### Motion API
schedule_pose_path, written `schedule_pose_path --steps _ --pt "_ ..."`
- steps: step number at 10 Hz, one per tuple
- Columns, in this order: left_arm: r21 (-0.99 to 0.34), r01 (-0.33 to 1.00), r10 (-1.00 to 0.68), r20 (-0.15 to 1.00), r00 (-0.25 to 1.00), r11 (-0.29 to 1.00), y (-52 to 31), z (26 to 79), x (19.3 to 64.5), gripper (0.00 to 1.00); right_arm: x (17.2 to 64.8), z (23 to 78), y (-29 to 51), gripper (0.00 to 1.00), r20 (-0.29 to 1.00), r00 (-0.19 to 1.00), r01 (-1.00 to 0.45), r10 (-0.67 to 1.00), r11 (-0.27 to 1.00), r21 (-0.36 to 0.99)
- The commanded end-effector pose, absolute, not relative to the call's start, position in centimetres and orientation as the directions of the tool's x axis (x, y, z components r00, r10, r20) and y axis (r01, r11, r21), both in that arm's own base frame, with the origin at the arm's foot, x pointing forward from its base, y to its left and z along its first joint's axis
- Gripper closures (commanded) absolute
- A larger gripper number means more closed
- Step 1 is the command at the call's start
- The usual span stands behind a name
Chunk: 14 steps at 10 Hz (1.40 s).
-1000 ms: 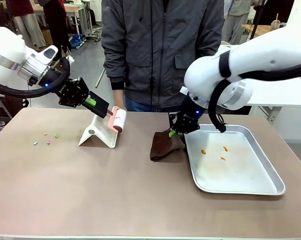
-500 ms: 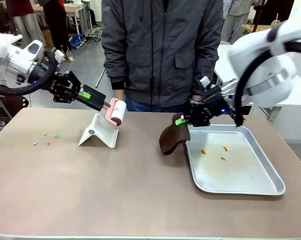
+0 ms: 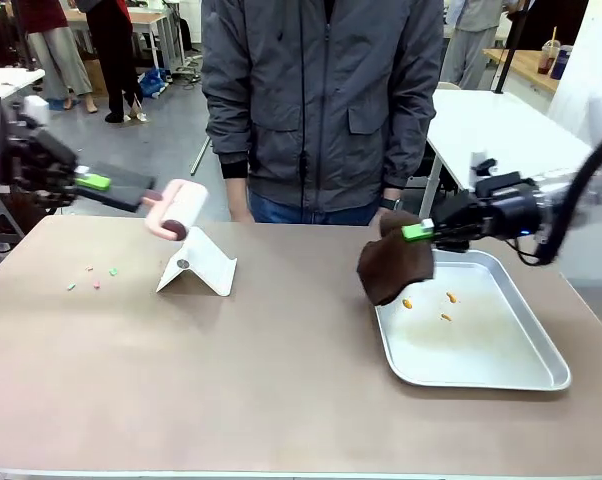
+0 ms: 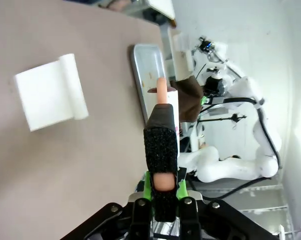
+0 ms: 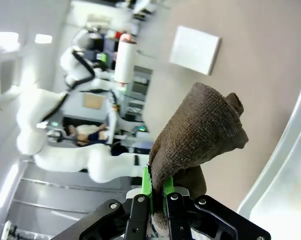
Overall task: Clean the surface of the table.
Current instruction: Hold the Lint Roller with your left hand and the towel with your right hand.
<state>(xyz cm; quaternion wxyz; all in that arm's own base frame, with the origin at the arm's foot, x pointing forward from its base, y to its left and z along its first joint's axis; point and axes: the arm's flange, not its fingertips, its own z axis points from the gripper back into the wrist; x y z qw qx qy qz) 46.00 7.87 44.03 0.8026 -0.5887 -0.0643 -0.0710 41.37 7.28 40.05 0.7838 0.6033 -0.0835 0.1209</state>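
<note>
From the front, the table (image 3: pixel 231 390) spans the whole near scene, its brown top running from the robot's side to the person (image 3: pixel 321 100) in a grey jacket at the far edge. The left gripper (image 3: pixel 99 183) is off the table's far left corner, pressed together on the black-wrapped handle of a lint roller (image 3: pixel 179 208), which is held in the air above a white folded stand (image 3: pixel 199 266). A few small coloured scraps (image 3: pixel 91 276) lie on the table left of the stand. On the right, the right gripper (image 3: pixel 413 233) pinches a brown cloth (image 3: pixel 396 268) that hangs down over the left rim of a metal tray (image 3: pixel 501 375). Orange crumbs (image 3: pixel 427 301) lie inside the tray.

In the left wrist view, the two green pads clamp the roller's handle between them. The roller points across the table toward the tray, and the stand lies off to one side on the bare top.

In the right wrist view, the fingers are closed on a fold of the cloth, which bunches up above them. Past it are the table, the stand and the roller, with the tray's rim beside the cloth.
</note>
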Motion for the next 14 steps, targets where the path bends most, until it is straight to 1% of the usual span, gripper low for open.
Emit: schedule_pose_path --steps 1,2,3,4,5,6,7,9,10,11,14 --pt "-0.95 0.191 0.022 0.202 0.979 0.248 13.2 44.6 43.3 0.84 38.3 40.8 2.4 1.0 0.307 0.952 -0.301 -0.023 0.127 0.945" --pt "-0.953 0.188 -0.002 0.193 0.981 0.239 16.3 44.5 42.1 0.84 36.8 41.1 0.8 1.0 0.31 0.947 -0.298 -0.089 0.123 0.947" --pt "-0.959 0.187 -0.04 0.183 0.982 0.212 20.0 43.8 41.7 0.84 35.1 41.0 -1.4 1.0 0.329 0.934 -0.32 -0.135 0.087 0.943" --pt "-0.968 0.188 -0.041 0.184 0.982 0.163 22.8 42.9 41.4 0.84 33.9 40.6 -3.5 1.0 0.335 0.926 -0.333 -0.173 0.041 0.942" --pt "-0.974 0.174 -0.029 0.172 0.985 0.146 23.4 41.9 41.9 0.84 32.7 40.0 -5.6 1.0 0.344 0.916 -0.355 -0.207 -0.018 0.935" --pt "-0.982 0.094 0.033 0.101 0.994 0.162 25.5 40.4 42.0 0.84 31.6 39.3 -7.7 1.0 0.357 0.899 -0.382 -0.255 -0.058 0.922" --pt "-0.989 0.113 0.061 0.119 0.991 0.095 26.4 39.2 41.7 0.84 30.6 38.4 -9.8 1.0 0.359 0.888 -0.405 -0.286 -0.119 0.907" --pt "-0.991 0.112 0.089 0.119 0.989 0.075 26.6 38.2 41.5 0.84 30.1 37.0 -11.7 1.0 0.314 0.883 -0.386 -0.349 -0.156 0.909" --pt "-0.992 0.108 0.095 0.114 0.989 0.069 26.2 38.2 41.8 0.84 30.3 36.7 -11.5 1.0 0.298 0.876 -0.372 -0.379 -0.138 0.918" --pt "-0.991 0.074 0.082 0.083 0.993 0.115 26.7 37.1 41.6 0.84 32.0 38.4 -13.1 1.0 0.303 0.889 -0.363 -0.344 -0.122 0.924" --pt "-0.991 0.074 0.082 0.083 0.993 0.115 26.7 37.1 41.6 0.84 32.0 38.4 -13.1 1.0 0.303 0.889 -0.363 -0.344 -0.122 0.924"
